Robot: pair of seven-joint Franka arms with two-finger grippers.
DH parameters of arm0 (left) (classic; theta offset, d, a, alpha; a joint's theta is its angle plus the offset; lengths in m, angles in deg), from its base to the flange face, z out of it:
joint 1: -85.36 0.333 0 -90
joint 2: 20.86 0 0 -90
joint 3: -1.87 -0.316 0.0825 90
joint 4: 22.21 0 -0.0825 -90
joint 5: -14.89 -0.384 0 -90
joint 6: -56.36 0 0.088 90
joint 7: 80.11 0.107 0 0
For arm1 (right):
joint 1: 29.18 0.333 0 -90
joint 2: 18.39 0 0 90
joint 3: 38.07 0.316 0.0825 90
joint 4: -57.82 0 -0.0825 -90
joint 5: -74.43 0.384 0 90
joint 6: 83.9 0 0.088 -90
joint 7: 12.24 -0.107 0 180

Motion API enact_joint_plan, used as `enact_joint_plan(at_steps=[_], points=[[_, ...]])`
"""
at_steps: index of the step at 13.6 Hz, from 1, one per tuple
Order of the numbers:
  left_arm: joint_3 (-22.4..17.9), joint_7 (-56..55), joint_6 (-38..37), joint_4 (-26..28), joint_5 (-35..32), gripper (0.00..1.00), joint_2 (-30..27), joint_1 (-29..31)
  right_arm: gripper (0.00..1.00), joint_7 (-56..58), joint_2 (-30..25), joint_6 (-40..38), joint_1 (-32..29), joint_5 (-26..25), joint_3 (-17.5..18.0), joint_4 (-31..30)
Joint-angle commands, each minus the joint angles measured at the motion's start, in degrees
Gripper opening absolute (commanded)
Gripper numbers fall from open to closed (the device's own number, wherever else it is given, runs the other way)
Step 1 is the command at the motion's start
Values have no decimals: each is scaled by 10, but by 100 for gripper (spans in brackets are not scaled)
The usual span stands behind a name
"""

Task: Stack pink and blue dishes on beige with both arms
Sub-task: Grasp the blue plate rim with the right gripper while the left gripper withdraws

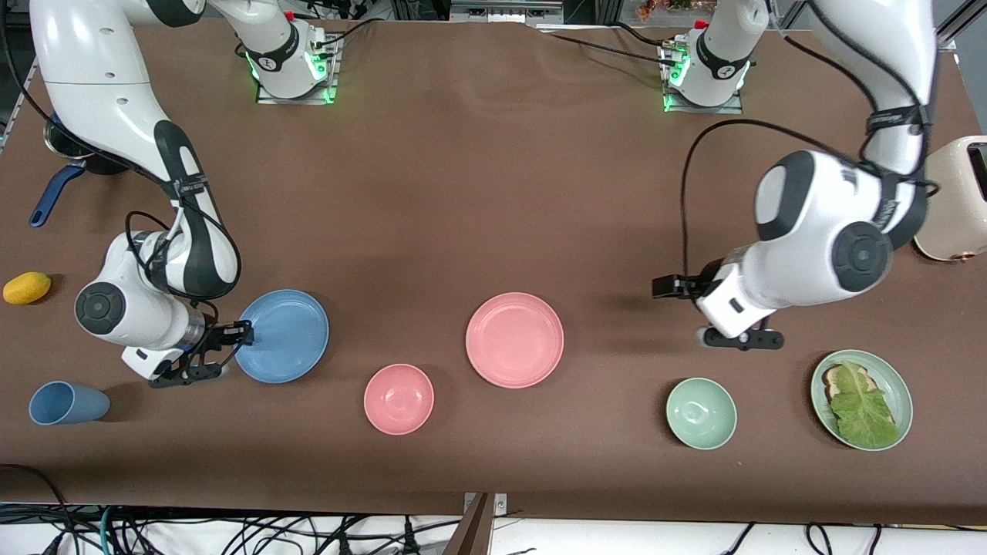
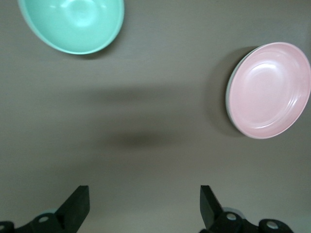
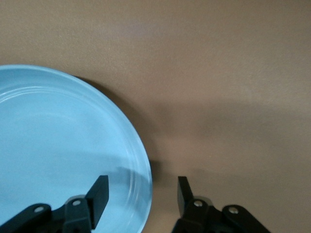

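Observation:
The light blue plate (image 1: 282, 336) lies flat toward the right arm's end of the table. My right gripper (image 1: 240, 335) is open at its rim, with one finger over the plate (image 3: 58, 145) and the other outside the rim; the gripper (image 3: 142, 183) holds nothing. The pink plate (image 1: 514, 339) rests mid-table. A pale edge shows under its rim in the left wrist view (image 2: 270, 90); I cannot see a separate beige plate. My left gripper (image 1: 661, 287) hangs open and empty over bare table (image 2: 145, 190), between the pink plate and the green bowl (image 1: 701, 412).
A small pink bowl (image 1: 399, 398) sits nearer the camera, between the two plates. A green plate with toast and lettuce (image 1: 894, 370) and a beige toaster (image 1: 956, 200) are at the left arm's end. A blue cup (image 1: 68, 403), a yellow fruit (image 1: 27, 287) and a blue-handled pan (image 1: 54, 193) are at the right arm's end.

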Motion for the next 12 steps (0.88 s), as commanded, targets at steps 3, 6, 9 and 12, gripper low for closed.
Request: enact_joint_plan(at_steps=[3, 6, 9, 12], points=[[4, 55, -71, 9, -52, 100, -51, 46, 46, 0, 3, -4, -6, 13, 5, 2], [4, 55, -118, -9, -80, 100, -78, 55, 25, 0, 3, -5, -6, 12, 5, 2], [4, 56, -175, -46, -83, 100, -91, 72, 0, -2, 3, -5, -6, 13, 6, 3], [6, 55, -203, -48, -114, 100, -115, 71, 0, 0, 0, -10, -6, 12, 6, 7]])
